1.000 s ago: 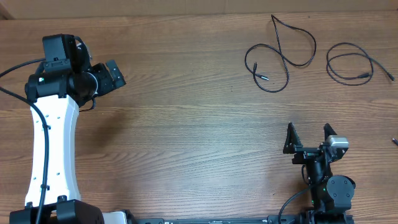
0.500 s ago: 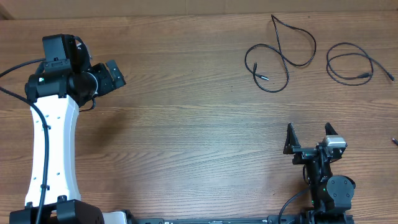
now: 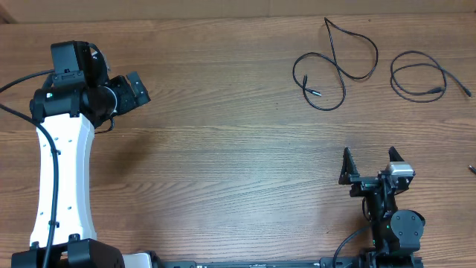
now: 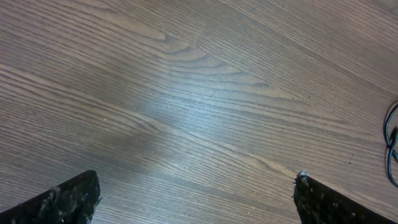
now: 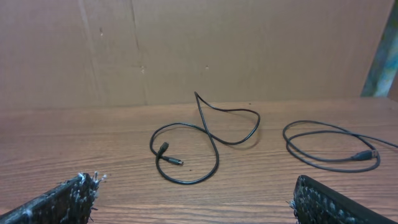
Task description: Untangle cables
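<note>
Two thin black cables lie apart at the far right of the wooden table. One cable [image 3: 340, 71] is twisted into a figure-eight with one end arching up off the table; it shows again in the right wrist view [image 5: 216, 155]. The other cable [image 3: 416, 52] forms a flat loop to its right, its plug [image 5: 365, 154] resting on the wood. My right gripper [image 3: 369, 160] [image 5: 194, 182] is open near the front edge, well short of both. My left gripper [image 3: 137, 88] [image 4: 198, 180] is open over bare wood at the far left. A sliver of cable [image 4: 392, 143] shows at that view's right edge.
A brown cardboard wall [image 5: 186, 50] stands behind the table's back edge. A small dark item [image 3: 471, 168] lies at the right edge of the overhead view. The left arm's white link [image 3: 63, 171] runs along the left side.
</note>
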{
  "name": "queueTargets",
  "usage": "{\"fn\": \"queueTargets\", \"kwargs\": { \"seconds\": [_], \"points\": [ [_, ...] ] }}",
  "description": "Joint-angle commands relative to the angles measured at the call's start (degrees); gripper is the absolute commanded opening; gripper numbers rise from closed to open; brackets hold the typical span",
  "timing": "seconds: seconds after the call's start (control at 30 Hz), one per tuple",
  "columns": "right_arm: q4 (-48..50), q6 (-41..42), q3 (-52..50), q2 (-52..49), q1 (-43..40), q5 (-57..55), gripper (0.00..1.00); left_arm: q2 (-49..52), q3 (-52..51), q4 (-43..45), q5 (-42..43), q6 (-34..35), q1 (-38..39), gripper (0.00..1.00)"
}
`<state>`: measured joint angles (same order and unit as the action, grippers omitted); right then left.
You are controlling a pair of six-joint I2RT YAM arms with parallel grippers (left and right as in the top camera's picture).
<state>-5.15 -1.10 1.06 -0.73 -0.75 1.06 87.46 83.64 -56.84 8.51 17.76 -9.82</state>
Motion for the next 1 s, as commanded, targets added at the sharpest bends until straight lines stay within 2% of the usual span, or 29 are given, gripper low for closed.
{"fn": "queueTargets", "kwargs": {
  "seconds": [0.0, 0.23, 0.47, 0.8, 0.97],
  "points": [
    [0.33, -0.28, -0.61, 0.61, -0.22, -0.35, 1.0, 0.2, 0.74, 0.5, 0.11, -0.52, 0.11, 0.99],
    [0.35, -0.26, -0.63, 0.61, -0.22, -0.35, 1.0, 0.2, 0.74, 8.07, 1.07, 0.66, 0.11, 0.99],
    [0.35, -0.26, -0.61, 0.61, -0.22, -0.35, 1.0, -0.85, 0.74, 9.86, 8.48, -8.24, 0.52, 1.0],
    [0.33, -0.28, -0.61, 0.61, -0.22, -0.35, 1.0, -11.8, -1.2, 7.98, 10.64, -17.46, 0.55, 1.0],
    [0.33, -0.26, -0.63, 0.61, -0.24, -0.35, 1.0, -18.45, -4.81, 8.48, 10.62, -17.9, 0.55, 0.99]
  ]
}}
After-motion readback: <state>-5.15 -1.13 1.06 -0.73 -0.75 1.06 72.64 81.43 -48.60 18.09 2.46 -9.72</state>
